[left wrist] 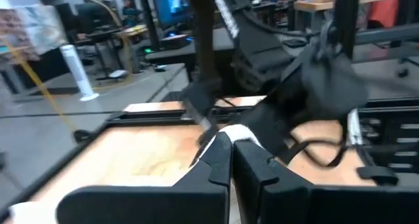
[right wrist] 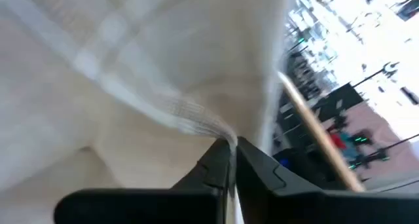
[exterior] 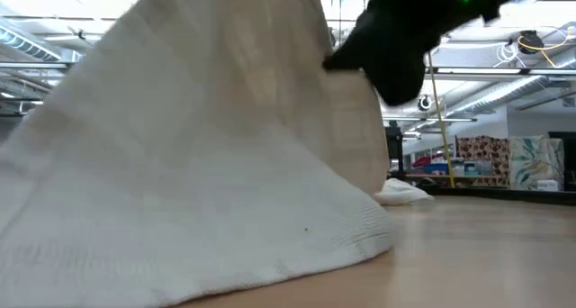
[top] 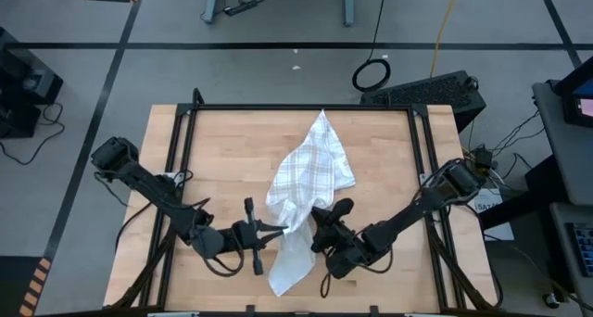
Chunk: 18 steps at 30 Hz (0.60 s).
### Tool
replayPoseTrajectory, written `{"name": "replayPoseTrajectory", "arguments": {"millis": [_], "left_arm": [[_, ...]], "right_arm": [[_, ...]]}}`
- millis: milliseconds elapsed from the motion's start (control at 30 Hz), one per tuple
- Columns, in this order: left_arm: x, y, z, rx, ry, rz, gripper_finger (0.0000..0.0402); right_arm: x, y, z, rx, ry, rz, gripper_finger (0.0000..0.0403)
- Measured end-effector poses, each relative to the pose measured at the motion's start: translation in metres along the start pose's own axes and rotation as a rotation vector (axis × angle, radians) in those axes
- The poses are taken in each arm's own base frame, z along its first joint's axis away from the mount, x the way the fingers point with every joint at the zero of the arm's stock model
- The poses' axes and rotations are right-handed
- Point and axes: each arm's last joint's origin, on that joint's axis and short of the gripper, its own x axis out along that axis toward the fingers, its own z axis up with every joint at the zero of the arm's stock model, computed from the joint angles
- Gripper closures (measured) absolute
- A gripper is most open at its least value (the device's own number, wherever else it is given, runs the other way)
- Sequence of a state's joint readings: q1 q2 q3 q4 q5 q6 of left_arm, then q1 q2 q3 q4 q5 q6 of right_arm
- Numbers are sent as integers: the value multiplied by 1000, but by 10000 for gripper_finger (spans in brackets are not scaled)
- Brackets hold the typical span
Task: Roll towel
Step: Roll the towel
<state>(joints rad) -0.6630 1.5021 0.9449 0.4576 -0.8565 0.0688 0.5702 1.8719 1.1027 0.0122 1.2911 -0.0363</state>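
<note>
The table, a wooden top in a dark frame, carried only the towel and the two arms reaching in from its near corners. The towel, white with thin grey check lines, lay crumpled in a long, bunched strip down the middle of the table, one corner pointing toward the far edge and the other end trailing to the near edge. It was neither spread flat nor folded, and no part of it showed a rolled turn. In the low view the cloth rose in a tall slope close to the camera, so part of it seemed to be lifted off the wood.

The right pincer sat at the right side of the strip's narrow middle. In the right wrist view its fingers were pressed together with a thin fold of the towel's edge caught between them, so it was clamped on the cloth. The left pincer lay just beside the same narrow stretch on the other side, its fingers drawn together; a thin bit of the towel was caught between their tips.

As a judgement, the rolling had not begun: the towel had yet to be straightened and laid flat, then rolled from one end.
</note>
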Motion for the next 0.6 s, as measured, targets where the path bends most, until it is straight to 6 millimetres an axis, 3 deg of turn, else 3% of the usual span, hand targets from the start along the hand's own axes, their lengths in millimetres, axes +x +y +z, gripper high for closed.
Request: {"name": "replayPoseTrajectory", "arguments": {"millis": [233, 433, 600], "left_arm": [[-20, 24, 8, 117, 95, 226, 395], [-36, 47, 18, 182, 123, 445, 395], [-48, 60, 33, 162, 99, 456, 395]], "right_arm": [[-24, -69, 36, -12, -68, -14, 398], [-42, -133, 55, 58, -149, 47, 398], [-41, -175, 64, 153, -255, 141, 400]]}}
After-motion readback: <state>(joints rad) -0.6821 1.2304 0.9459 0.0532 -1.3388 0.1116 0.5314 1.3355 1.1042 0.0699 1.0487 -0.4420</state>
